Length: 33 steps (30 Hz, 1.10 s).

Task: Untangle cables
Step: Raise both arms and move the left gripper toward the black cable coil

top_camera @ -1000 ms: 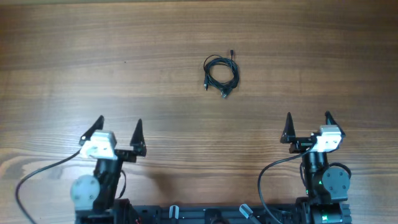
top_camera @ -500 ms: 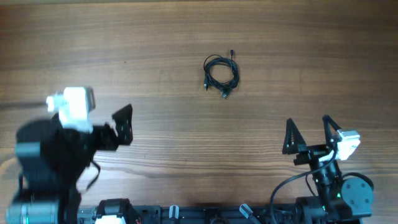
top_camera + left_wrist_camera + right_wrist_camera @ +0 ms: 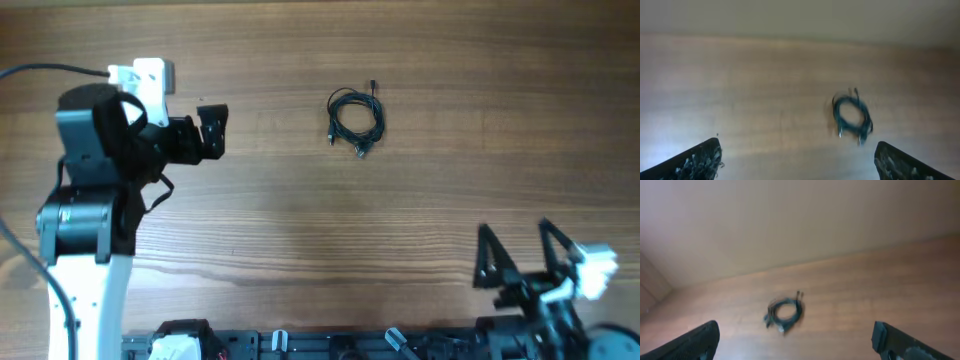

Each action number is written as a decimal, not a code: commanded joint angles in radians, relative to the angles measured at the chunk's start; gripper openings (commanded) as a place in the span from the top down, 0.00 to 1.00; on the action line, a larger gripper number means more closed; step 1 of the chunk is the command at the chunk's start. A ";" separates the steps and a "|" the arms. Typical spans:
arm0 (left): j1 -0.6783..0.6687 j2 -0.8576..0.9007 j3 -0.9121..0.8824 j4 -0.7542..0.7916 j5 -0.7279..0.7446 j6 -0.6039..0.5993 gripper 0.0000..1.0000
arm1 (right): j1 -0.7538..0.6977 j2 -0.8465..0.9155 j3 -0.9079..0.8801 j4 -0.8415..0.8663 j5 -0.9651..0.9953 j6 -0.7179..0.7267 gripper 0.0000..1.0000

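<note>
— Brown wood-grain desk [image 3: 420, 200] fills the overhead view; a plain pale wall [image 3: 790, 220] stands behind it in the wrist views. Where are the cables?
— The thin black flexible cables [image 3: 355, 118] are wound in one small round coil. They lie on the far middle of the desk, touching nothing else.
— State of left claw [image 3: 218, 130]?
— Spread wide apart, gripping nothing. It sits left of the coil, well apart from it. Its wrist view shows the coil ahead, right of centre, blurred.
— And right claw [image 3: 516, 235]?
— Also spread apart, gripping nothing, at the near right edge, well apart from the coil. Its wrist view shows the coil ahead, left of centre.
</note>
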 commanded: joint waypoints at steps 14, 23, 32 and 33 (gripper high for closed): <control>-0.320 -0.026 0.019 0.003 -0.420 0.011 0.00 | -0.005 1.082 0.956 -0.482 0.008 -0.252 0.00; -0.307 0.027 0.019 0.077 -0.412 -0.072 0.00 | -0.005 1.351 0.971 -0.384 -0.013 -0.241 0.00; -0.307 0.308 0.019 0.303 -0.345 -0.123 0.11 | -0.005 1.340 0.970 -0.319 0.003 -0.304 0.60; -0.307 0.323 0.019 0.316 -0.327 -0.124 0.50 | -0.005 1.340 0.970 -0.314 0.026 -0.299 0.75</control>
